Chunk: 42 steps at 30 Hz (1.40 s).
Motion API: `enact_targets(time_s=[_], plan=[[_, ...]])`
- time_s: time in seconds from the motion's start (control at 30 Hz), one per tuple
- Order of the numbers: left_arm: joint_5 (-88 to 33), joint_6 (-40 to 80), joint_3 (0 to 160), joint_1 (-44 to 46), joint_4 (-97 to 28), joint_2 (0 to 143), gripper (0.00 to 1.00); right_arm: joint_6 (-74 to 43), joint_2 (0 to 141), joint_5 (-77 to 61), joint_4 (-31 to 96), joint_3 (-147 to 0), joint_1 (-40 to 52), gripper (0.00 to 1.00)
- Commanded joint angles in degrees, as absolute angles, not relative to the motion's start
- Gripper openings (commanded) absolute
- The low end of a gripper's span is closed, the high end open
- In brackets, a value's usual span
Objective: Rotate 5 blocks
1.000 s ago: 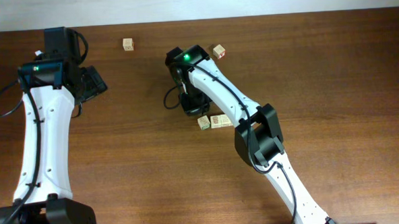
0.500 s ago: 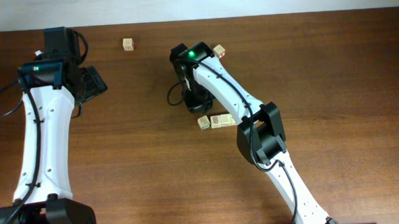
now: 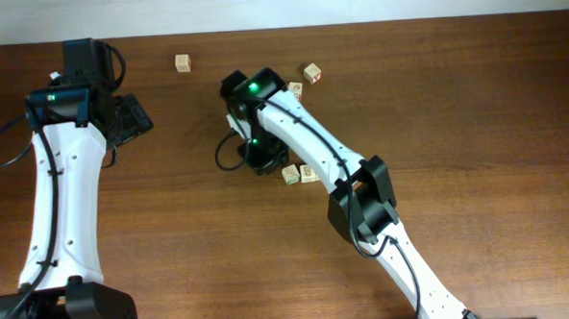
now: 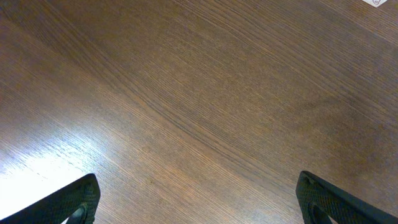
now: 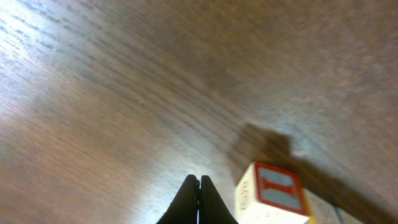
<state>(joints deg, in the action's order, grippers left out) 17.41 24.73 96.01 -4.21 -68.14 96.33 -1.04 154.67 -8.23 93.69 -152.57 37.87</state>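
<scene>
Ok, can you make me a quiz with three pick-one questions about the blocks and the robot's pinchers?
1. Where is the lone cube? A under a gripper; B near the table's far edge; C stacked on another cube.
2. What colour is the letter on the block beside the right gripper? A red; B purple; C black.
3. How are the right gripper's fingers? A wide open; B shut on a block; C shut on nothing.
Answers: 1 B, the overhead view shows it alone close to the far edge. 2 A, the right wrist view shows a red letter. 3 C, the fingers touch with nothing between them.
</scene>
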Motion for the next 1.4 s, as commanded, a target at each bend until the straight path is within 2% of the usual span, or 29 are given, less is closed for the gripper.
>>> enact_targets(time_s=[0.0, 0.67, 1.37], plan=[[18.2, 25.5, 96.8, -4.2, -68.2, 96.4, 0.99, -5.3, 153.4, -6.4, 93.6, -151.9, 37.5, 0.04], [18.2, 25.5, 96.8, -4.2, -68.2, 96.4, 0.99, -11.4, 153.4, -1.1, 91.0, -149.0, 37.5, 0.05], [18.2, 25.5, 96.8, -4.2, -68.2, 96.4, 0.99, -11.6, 153.4, 2.7, 92.3, -149.0, 37.4, 0.04]])
